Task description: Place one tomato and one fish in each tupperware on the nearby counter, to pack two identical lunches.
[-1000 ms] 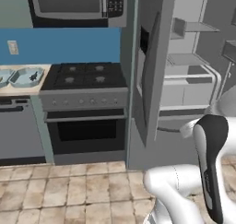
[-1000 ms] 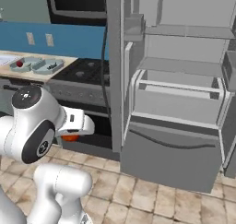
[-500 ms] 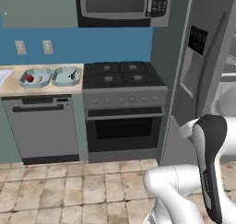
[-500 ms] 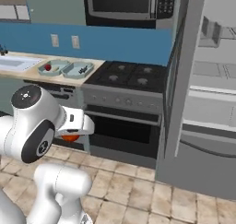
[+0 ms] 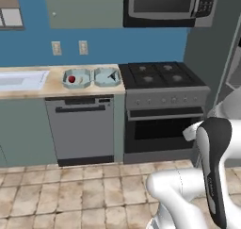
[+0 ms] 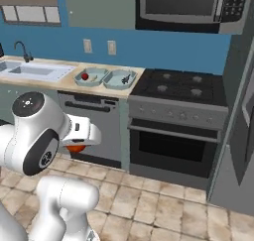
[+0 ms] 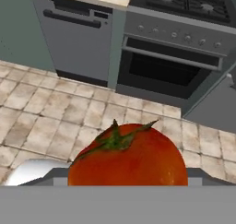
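Note:
A large red tomato [image 7: 127, 158] with a green stem sits right in front of the hand camera, above the tiled floor. My gripper [image 6: 75, 145] is shut on this tomato [image 6: 74, 149] low beside the arm, well short of the counter [image 6: 64, 82]. Two pale teal tupperware stand side by side on the counter [image 5: 56, 87]. The left tupperware [image 5: 76, 78] [image 6: 91, 77] holds a second red tomato [image 5: 71, 79]. The right tupperware [image 5: 108, 77] [image 6: 120, 79] holds a small slim dark thing [image 5: 113, 75], too small to tell whether it is the fish.
A black gas stove [image 5: 162, 75] with an oven below stands right of the counter. A grey dishwasher front [image 5: 80, 129] sits under the tupperware. A white sink [image 5: 21, 79] lies at the counter's left. A microwave [image 5: 162, 6] hangs above the stove. Tiled floor lies between me and the cabinets.
The whole picture has shifted: the base cameras have swung left, the open fridge's inside has left the view and the counter with the tupperware now stands near the middle. The tomato stays in the gripper.

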Robot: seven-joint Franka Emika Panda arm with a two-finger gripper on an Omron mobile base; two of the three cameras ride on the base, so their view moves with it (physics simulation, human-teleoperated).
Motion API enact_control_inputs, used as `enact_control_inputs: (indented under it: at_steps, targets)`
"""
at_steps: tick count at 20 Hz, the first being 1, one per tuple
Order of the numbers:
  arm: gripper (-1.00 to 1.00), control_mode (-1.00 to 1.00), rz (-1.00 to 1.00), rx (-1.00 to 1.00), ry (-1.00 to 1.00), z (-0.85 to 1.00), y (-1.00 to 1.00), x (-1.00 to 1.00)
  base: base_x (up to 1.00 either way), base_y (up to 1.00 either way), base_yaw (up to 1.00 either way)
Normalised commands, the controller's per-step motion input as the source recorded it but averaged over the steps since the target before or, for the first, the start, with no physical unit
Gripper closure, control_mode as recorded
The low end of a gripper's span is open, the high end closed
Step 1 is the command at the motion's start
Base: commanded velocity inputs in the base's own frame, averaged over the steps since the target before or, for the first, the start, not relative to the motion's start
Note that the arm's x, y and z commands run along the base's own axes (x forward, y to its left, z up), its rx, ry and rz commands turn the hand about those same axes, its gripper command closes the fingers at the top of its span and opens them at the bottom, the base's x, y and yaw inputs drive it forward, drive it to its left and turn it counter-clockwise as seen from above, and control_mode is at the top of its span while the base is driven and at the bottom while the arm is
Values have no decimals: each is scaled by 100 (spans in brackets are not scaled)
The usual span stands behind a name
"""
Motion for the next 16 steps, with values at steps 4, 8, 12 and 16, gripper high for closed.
enact_control_inputs:
  at_steps: [4,8,12,16]
  targets:
    - [100,100,0,0,0,0,0,0,23,100,0]
    - [100,100,0,0,0,0,0,0,35,100,0]
    - [100,100,0,0,0,0,0,0,64,21,-1]
    - [100,100,0,0,0,0,0,0,92,-1,-4]
